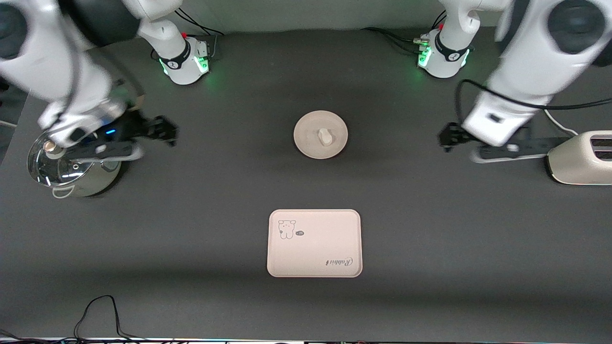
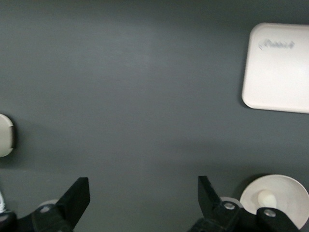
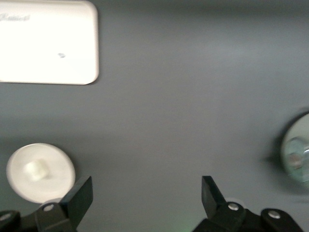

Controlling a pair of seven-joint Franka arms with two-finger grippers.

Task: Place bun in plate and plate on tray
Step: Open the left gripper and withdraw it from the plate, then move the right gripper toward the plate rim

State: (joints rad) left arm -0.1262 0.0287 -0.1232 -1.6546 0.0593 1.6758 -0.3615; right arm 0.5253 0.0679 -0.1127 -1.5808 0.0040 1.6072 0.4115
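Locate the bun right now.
The bun sits on the plate mid-table, farther from the front camera than the tray; neither gripper is touching it.

Bun (image 1: 325, 137) on plate (image 1: 311, 143), mid-desk (image 1: 430, 239), between left gripper (image 1: 445, 142) and right gripper (image 1: 169, 131). Tray (image 1: 330, 248) nearer front camera than plate, apart. Pot (image 1: 71, 167) under right gripper's arm; toaster (image 1: 581, 160) beside left gripper.
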